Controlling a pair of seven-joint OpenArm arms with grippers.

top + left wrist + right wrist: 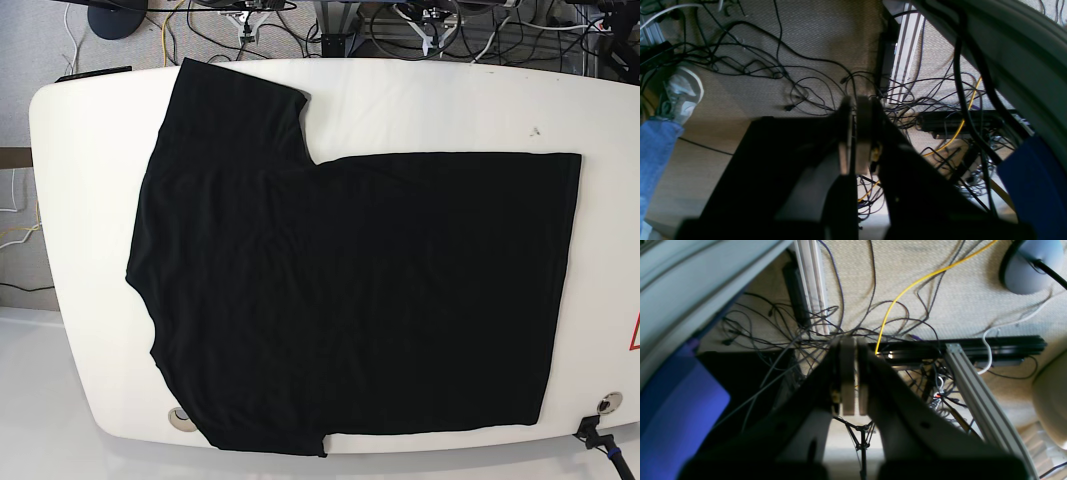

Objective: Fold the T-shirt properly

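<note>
The black T-shirt [350, 290] lies spread flat on the white table [90, 160], plain side up, with no print showing. Its sleeves point to the far left corner and the near left edge, and its hem is at the right. Neither arm shows in the base view. My left gripper [853, 101] is shut and empty, hanging over the floor beside the table. My right gripper [852, 340] is also shut and empty over the floor. The T-shirt does not show in either wrist view.
Tangled cables [780, 70] cover the carpet under both grippers. A person's shoe [683, 93] and jeans leg are at the left. An aluminium frame bar [980, 400] and a yellow cable [907, 290] lie below the right gripper. The table's grey rim [1023, 50] is close by.
</note>
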